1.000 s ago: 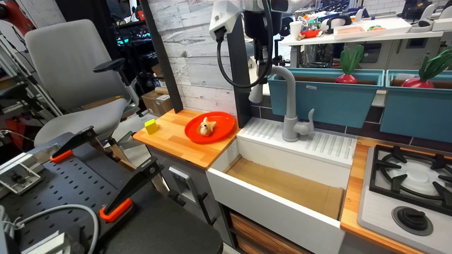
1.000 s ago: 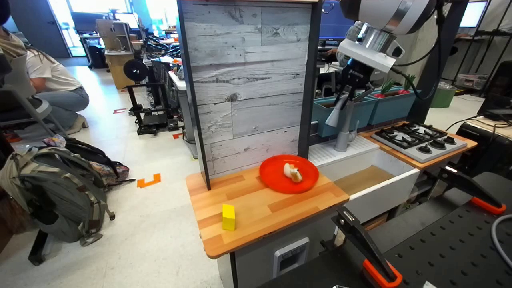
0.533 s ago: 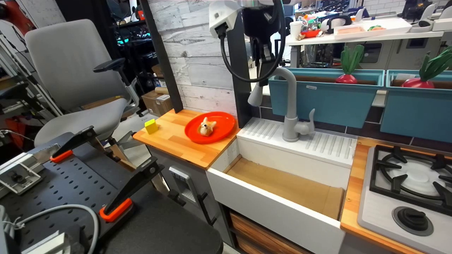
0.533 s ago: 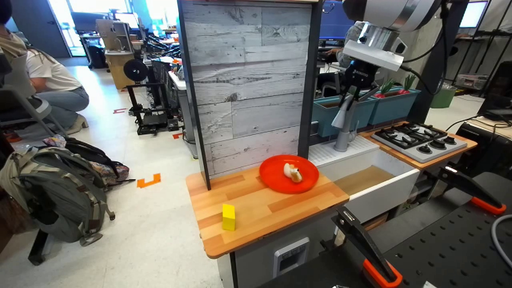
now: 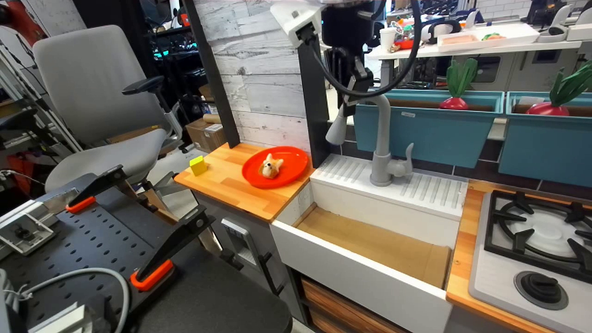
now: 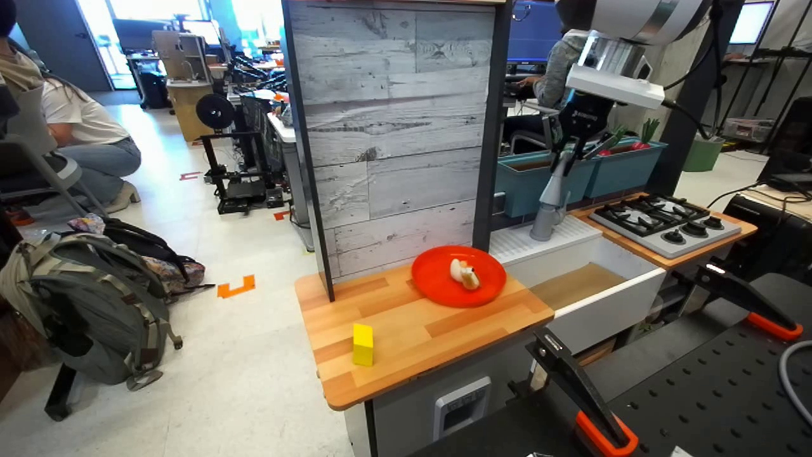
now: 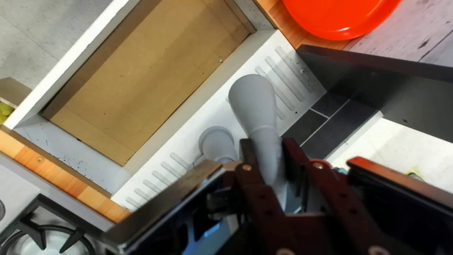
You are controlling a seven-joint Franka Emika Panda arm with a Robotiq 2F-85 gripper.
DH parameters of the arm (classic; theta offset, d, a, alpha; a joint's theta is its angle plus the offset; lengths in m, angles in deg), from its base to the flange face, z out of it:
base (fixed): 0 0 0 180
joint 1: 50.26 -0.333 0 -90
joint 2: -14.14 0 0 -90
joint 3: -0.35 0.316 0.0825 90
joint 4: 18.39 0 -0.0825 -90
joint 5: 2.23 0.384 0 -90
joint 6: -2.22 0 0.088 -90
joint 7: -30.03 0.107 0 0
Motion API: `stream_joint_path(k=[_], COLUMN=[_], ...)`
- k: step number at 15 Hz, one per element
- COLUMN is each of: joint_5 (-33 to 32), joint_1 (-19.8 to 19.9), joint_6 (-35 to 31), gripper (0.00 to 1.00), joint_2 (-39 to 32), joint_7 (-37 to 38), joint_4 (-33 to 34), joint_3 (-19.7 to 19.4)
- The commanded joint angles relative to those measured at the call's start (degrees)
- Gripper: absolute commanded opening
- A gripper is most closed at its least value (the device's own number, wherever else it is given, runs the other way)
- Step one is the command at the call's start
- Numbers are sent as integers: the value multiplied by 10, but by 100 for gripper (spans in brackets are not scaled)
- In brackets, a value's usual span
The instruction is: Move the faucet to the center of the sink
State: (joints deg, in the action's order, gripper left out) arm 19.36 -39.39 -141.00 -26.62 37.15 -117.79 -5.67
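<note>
The grey faucet (image 5: pixel 382 134) stands upright on the ribbed white rear ledge of the sink (image 5: pixel 360 273). It also shows in an exterior view (image 6: pixel 543 223). Its spout head (image 7: pixel 253 101) hangs over the ledge, left of the faucet's base in an exterior view. My gripper (image 7: pixel 266 145) has one finger on each side of the spout neck and is closed around it, just above the flared head. The gripper shows at the spout's end in both exterior views (image 5: pixel 350 102) (image 6: pixel 562 160). The tan sink floor (image 7: pixel 155 67) is bare. Part of the gooseneck is hidden behind the gripper.
A red plate (image 5: pixel 294 162) with a small toy dog and a yellow block (image 5: pixel 198 165) are on the wooden counter. A dark post (image 5: pixel 317 111) stands near the spout. Blue planters (image 5: pixel 430 134) are behind the faucet. A stovetop (image 5: pixel 485 268) is on the sink's far side from the plate.
The gripper and the spout head have swung together, away from the dark post and toward the sink's front. The faucet's base stays in place; the plate and block have not moved.
</note>
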Motion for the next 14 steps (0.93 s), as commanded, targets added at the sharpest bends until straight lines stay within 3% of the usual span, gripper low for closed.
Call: stream_joint_path(k=[1,11,12,13,14], joint_5=[-86,-236,-240,-242,-244], joint_1=[14,-28,-29,-28,-27], joint_6=[34,1,-3,-4,-4], gripper=[6,6,24,50,51], joint_2=[30,31,31,32,33], joint_7=[-32,-20,-20,-22,-26], joint_4=[-13,-23,-25,-27,-28], joint_3=[-41,-88,-88,-86,-84])
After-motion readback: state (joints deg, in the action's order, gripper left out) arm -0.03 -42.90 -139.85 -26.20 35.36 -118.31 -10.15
